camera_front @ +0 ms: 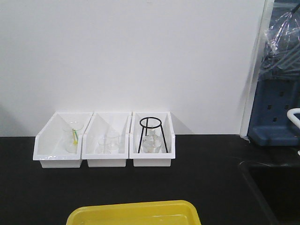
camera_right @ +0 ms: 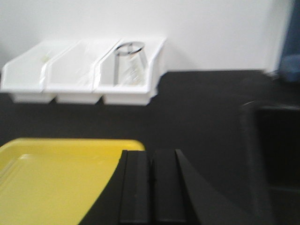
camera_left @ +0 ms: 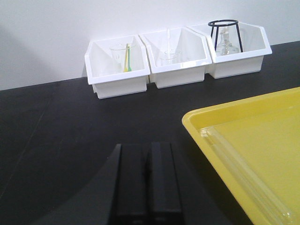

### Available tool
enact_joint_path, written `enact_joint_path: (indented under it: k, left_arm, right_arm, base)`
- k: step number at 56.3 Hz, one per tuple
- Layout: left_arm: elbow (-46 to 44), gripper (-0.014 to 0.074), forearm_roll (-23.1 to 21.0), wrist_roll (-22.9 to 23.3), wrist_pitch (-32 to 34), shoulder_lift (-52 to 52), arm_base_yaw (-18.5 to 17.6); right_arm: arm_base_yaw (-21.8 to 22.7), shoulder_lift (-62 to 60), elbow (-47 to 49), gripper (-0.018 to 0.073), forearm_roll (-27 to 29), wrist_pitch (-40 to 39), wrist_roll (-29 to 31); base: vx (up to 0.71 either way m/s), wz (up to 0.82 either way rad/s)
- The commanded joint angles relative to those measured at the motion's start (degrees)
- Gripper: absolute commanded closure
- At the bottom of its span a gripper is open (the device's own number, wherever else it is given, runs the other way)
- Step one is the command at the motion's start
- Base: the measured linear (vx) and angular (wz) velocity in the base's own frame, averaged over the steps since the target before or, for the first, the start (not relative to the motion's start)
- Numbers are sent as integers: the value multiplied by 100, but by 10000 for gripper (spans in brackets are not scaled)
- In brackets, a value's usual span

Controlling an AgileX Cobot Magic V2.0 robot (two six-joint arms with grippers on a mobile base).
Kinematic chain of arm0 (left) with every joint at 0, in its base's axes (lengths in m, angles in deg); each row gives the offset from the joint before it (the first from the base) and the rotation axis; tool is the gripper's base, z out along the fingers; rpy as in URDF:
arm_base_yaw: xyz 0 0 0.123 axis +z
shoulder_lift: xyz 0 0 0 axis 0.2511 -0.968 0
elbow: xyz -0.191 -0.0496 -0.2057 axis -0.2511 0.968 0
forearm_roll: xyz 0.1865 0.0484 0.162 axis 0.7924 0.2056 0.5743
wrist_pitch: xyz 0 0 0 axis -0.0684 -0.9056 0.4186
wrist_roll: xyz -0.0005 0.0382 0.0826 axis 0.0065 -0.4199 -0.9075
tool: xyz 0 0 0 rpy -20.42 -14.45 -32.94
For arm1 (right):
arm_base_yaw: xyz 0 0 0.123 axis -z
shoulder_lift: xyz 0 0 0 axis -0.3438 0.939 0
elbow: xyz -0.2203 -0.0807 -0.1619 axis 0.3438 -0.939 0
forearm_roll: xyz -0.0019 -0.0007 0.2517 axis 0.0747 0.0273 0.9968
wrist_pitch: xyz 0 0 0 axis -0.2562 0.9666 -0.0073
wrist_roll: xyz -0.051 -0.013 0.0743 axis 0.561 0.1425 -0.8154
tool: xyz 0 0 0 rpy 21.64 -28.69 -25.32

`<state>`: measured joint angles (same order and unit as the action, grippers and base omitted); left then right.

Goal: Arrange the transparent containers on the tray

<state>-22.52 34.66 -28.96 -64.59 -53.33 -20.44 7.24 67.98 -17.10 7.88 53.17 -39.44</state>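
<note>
Nearest the lenses, the left gripper (camera_left: 146, 183) is seen with its black fingers pressed together and nothing between them, held low over the dark bench just beside the near-left corner of the yellow tray (camera_left: 201, 123); the right gripper (camera_right: 151, 187) is likewise closed and empty, moving at the tray's right edge (camera_right: 122, 143). The left one is judged to be parked at the flank so that the tray's floor is left free for setting things down. Along the tray's left rim a transparent container (camera_left: 243, 173) is found lying flat, a slender clear tube laid parallel to the raised lip, probably so that it cannot roll; whether a second tube lies beside it cannot be told, the glass being nearly lost against the yellow. This tube is shown only by the left wrist view: in the front view only the tray's far rim (camera_front: 133, 208) is caught, and the right wrist view is blurred. Farther back, against the wall, three white bins (camera_front: 105, 140) are ranged side by side, holding squat glassware, and a black wire stand (camera_front: 152, 133) is seen in the right-hand one. Only in the front and right wrist views is a dark sink (camera_front: 276, 192) shown at the right
</note>
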Motion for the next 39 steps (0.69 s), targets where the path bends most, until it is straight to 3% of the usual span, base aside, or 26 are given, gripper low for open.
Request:
enact_joint_path:
  k: [1, 9, 14, 17, 26, 39]
  left_arm:
    - [189, 603, 10, 58, 429, 133, 8]
    - [189, 603, 10, 58, 429, 133, 8]
    - [189, 603, 10, 58, 429, 133, 8]
    - [189, 603, 10, 58, 429, 133, 8]
    - [189, 603, 10, 58, 429, 133, 8]
    - [189, 603, 10, 58, 429, 133, 8]
  right_arm:
    - [543, -784, -657, 571, -13, -895, -129]
    - [1227, -1950, -1907, 571, -25, -1498, -146]
    - [1412, -2529, -2354, 571, -19, -1583, -140]
    - [1469, -2696, -2311, 571, -45, -1202, -93]
    - [1458, -2571, -2320, 571, -615, -1165, -59]
    - [1458, -2571, -2320, 571, -630, -1165, -64]
  base:
    - [0, 0]
    - [0, 0]
    - [0, 0]
    - [0, 0]
    - [0, 0]
    - [0, 0]
